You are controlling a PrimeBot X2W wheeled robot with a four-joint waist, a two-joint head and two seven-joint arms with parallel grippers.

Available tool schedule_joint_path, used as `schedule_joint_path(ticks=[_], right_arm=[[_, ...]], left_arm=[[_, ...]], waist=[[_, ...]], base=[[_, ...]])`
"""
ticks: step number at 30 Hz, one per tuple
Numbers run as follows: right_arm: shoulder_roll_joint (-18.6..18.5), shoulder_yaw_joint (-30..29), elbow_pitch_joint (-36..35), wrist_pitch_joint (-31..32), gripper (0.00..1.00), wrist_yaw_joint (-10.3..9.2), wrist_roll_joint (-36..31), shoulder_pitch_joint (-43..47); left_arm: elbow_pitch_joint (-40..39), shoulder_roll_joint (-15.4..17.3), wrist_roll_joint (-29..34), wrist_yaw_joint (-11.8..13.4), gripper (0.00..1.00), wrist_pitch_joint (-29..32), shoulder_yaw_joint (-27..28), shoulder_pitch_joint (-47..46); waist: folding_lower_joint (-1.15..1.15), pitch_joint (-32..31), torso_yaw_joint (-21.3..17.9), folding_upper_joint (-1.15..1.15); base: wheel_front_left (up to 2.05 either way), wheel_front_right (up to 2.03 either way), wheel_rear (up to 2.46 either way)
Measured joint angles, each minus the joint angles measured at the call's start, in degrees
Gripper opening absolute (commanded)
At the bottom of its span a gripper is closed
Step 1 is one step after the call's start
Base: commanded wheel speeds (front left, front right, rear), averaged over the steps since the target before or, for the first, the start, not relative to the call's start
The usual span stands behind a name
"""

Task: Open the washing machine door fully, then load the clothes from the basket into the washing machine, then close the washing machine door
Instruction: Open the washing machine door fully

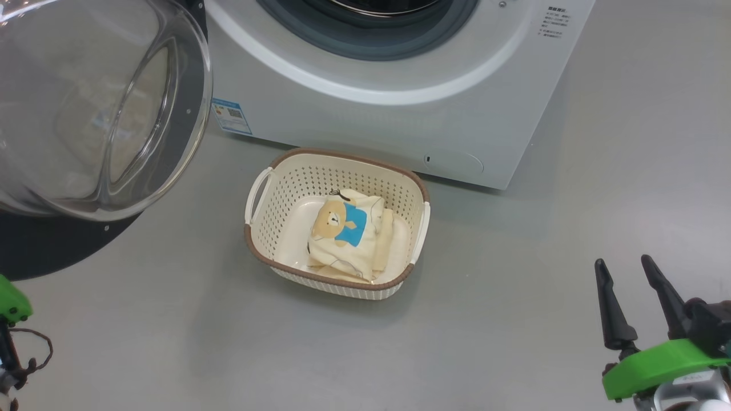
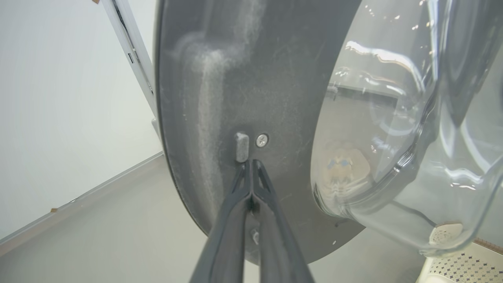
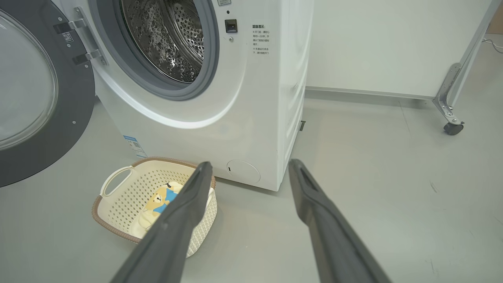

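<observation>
Grey floor (image 1: 514, 297) holds the basket (image 1: 342, 155) with the clothes (image 1: 345, 237), near the washing machine (image 1: 400, 131). Pressed together, the left hand (image 2: 251, 164) maybe touches the open washing machine door (image 1: 97, 108). Spread wide, the right hand (image 1: 622, 262) is free; the clothes lie left of it and farther.

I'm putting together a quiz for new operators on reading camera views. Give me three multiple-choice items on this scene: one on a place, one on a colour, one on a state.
1. Where does the basket stand?
A. on the floor before the washing machine
B. on top of the washing machine
C. inside the washing machine

2. On the clothes, the bear's shirt is:
A. red
B. blue
C. green

3. The right gripper is:
A. open and empty
B. shut on the clothes
C. shut on the basket

Answers:
1 A: it sits on the grey floor just below the machine's front.
2 B: the shirt shows bright blue.
3 A: its two fingers stand apart with nothing between them.
</observation>
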Motion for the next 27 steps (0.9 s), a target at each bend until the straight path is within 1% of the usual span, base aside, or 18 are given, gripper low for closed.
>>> schedule_joint_path(ticks=[6, 10, 16, 19, 20, 23, 24, 25, 27], right_arm=[[0.0, -0.07, 0.05, 0.0, 1.0, 0.0, 0.0, -0.53], [0.0, -0.19, 0.19, 0.0, 1.0, 0.0, 0.0, -0.53], [0.0, -0.44, 0.56, -0.03, 1.0, 0.0, 0.01, -0.51], [0.0, -0.47, 0.93, -0.05, 1.0, 0.0, 0.0, -0.51], [0.0, -0.49, 1.01, -0.05, 1.0, 0.0, 0.0, -0.49], [0.0, -0.52, 1.24, -0.07, 1.0, 0.0, -0.03, -0.48], [0.0, -0.45, 1.33, -0.07, 1.0, 0.0, -0.21, -0.47], [0.0, -0.41, 1.37, -0.07, 1.0, 0.0, -0.37, -0.47], [0.0, -0.24, 1.4, -0.07, 1.0, 0.0, -0.67, -0.47]], left_arm=[[1.16, -0.15, -0.38, -0.07, 0.0, -0.76, 0.31, -0.48], [0.16, -0.41, -0.37, -0.07, 0.0, -1.08, 0.33, 0.49], [-8.1, -1.05, -0.19, -0.03, 0.0, -2.54, 0.62, 4.39], [-13.83, -2.43, 0.67, 0.0, 0.0, -2.58, 0.43, 7.58], [-15.85, -2.98, 0.91, 0.02, 0.11, -2.58, 0.1, 9.0], [-21.95, -4.8, 1.62, 0.09, 0.6, -2.59, -1.33, 13.34], [-23.71, -5.12, 1.66, 0.09, 0.88, -2.59, -1.7, 14.62], [-25.37, -5.37, 1.65, 0.08, 1.0, -2.59, -2.24, 15.74], [-28.38, -5.76, 1.86, 0.01, 1.0, -2.59, -3.21, 17.5]], waist=[[0.0, -0.19, -0.31, 0.0], [0.0, -0.66, -0.58, 0.0], [0.0, -1.62, -0.72, 0.0], [-0.01, -2.28, -0.96, 0.0], [0.0, -2.54, -1.07, 0.0], [-0.01, -3.39, -1.36, 0.0], [-0.01, -3.68, -1.5, 0.0], [-0.01, -3.97, -1.66, 0.0], [-0.01, -4.48, -2.04, 0.0]], base=[[0.0, 0.0, 0.0], [0.0, 0.0, 0.0], [0.0, 0.0, 0.0], [0.0, 0.0, 0.0], [0.0, 0.0, 0.0], [0.0, 0.0, 0.0], [0.0, 0.0, 0.0], [0.0, 0.0, 0.0], [0.0, 0.0, 0.0]])
